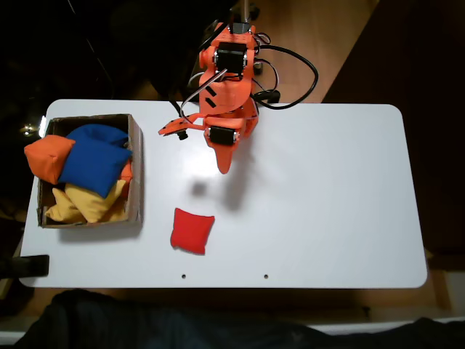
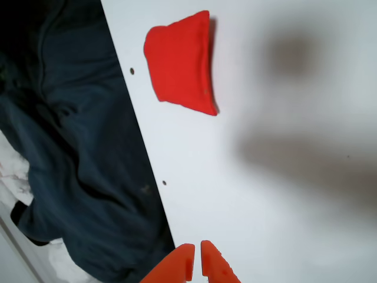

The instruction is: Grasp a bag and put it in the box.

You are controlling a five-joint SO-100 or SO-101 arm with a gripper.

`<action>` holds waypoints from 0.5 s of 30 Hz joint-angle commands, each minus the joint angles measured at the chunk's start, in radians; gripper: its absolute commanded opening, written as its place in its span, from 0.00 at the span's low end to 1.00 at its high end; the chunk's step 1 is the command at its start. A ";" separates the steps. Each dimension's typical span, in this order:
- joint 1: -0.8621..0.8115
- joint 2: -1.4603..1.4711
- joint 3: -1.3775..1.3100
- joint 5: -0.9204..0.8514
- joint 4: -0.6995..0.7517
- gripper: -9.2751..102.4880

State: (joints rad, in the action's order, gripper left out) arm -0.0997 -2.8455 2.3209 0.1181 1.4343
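The red bag (image 1: 192, 230) lies flat on the white table near its front edge, right of the box; in the wrist view the bag (image 2: 181, 62) sits at the top, close to the table edge. The brown cardboard box (image 1: 135, 167) stands at the table's left end. My orange gripper (image 1: 224, 167) hangs above the table's middle, behind the bag and a little to its right, well apart from it. In the wrist view the gripper (image 2: 196, 262) has its fingertips nearly together with nothing between them.
In the box lie a blue beanbag (image 1: 93, 158), an orange one (image 1: 49, 158) overhanging its left wall, and yellow ones (image 1: 80, 203). Dark cloth (image 1: 145, 320) lies past the table's front edge. Black cables (image 1: 290, 73) loop to the right of the arm. The table's right half is bare.
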 commanded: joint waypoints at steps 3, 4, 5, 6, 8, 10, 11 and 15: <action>0.014 -0.137 0.140 -0.048 -0.003 0.08; 0.014 -0.144 0.149 -0.049 -0.005 0.08; 0.014 -0.152 0.158 -0.051 -0.005 0.08; 0.014 -0.161 0.167 -0.052 -0.006 0.08; 0.012 -0.179 0.189 -0.055 -0.011 0.08; 0.012 -0.187 0.201 -0.058 -0.017 0.08; 0.012 -0.187 0.202 -0.058 -0.020 0.08; 0.014 -0.167 0.186 -0.057 -0.028 0.08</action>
State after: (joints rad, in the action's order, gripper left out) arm -0.0905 -3.0204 2.5234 0.0644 1.4220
